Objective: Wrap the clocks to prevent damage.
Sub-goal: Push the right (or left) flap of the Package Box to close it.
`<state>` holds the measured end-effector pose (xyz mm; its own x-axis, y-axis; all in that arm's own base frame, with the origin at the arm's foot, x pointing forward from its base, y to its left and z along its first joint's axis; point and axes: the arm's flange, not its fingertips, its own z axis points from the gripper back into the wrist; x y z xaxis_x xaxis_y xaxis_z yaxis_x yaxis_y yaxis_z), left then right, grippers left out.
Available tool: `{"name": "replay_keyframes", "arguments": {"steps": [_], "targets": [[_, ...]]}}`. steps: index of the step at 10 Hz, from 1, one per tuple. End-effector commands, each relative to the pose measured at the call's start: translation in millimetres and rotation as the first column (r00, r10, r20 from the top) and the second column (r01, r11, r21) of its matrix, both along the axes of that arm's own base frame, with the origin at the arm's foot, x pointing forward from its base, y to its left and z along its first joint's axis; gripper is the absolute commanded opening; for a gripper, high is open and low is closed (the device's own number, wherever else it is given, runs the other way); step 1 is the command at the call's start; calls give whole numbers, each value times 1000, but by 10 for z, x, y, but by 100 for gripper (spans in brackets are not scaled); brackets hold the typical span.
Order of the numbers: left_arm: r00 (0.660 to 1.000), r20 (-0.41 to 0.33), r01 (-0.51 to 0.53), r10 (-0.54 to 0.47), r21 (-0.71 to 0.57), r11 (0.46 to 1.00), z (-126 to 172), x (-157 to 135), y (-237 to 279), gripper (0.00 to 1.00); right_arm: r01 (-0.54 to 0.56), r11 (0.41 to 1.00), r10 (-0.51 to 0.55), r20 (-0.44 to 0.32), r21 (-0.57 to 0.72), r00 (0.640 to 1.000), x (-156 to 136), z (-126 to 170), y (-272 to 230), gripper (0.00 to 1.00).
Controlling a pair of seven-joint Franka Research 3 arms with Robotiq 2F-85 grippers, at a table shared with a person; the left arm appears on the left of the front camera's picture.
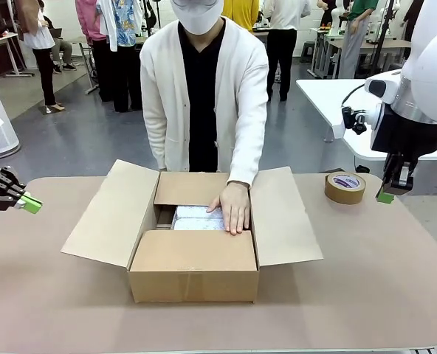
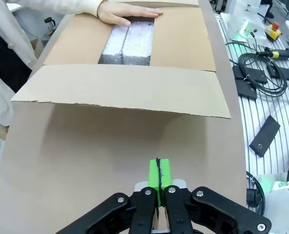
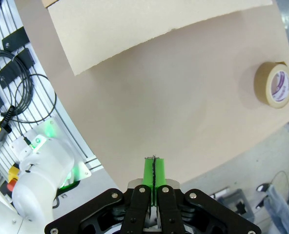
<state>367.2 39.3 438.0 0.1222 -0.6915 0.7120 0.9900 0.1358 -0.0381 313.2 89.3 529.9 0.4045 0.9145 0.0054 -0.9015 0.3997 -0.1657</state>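
step: packing judged in hand, wrapped bundles (image 1: pixel 198 217) pressed down inside open box (image 1: pixel 193 274) by person's hand (image 1: pixel 233 208) | left gripper (image 2: pixel 159 170), right gripper (image 3: pixel 154 168): pads closed together, nothing held, either side of box | next: flaps likely to be folded, tape roll (image 1: pixel 345 187) fetched

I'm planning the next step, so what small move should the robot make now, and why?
Probably open the right end effector and lower it toward the tape roll. It is shut and empty, the roll lies close by, and the wrapped bundle already sits in the open box under the person's hand.
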Motion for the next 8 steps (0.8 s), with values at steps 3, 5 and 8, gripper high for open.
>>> {"name": "replay_keyframes", "arguments": {"steps": [3, 5, 8], "targets": [[1000, 7, -22, 22, -30, 999, -13, 16, 43, 0, 6, 1000, -6, 4, -10, 1000, 6, -13, 7, 1], [995, -97, -22, 11, -113, 993, -244, 276, 26, 0, 6, 1000, -6, 4, -10, 1000, 6, -13, 7, 1], [978, -151, 84, -146, -356, 931, -575, 493, 71, 0, 6, 1000, -6, 4, -10, 1000, 6, -13, 7, 1]]}}
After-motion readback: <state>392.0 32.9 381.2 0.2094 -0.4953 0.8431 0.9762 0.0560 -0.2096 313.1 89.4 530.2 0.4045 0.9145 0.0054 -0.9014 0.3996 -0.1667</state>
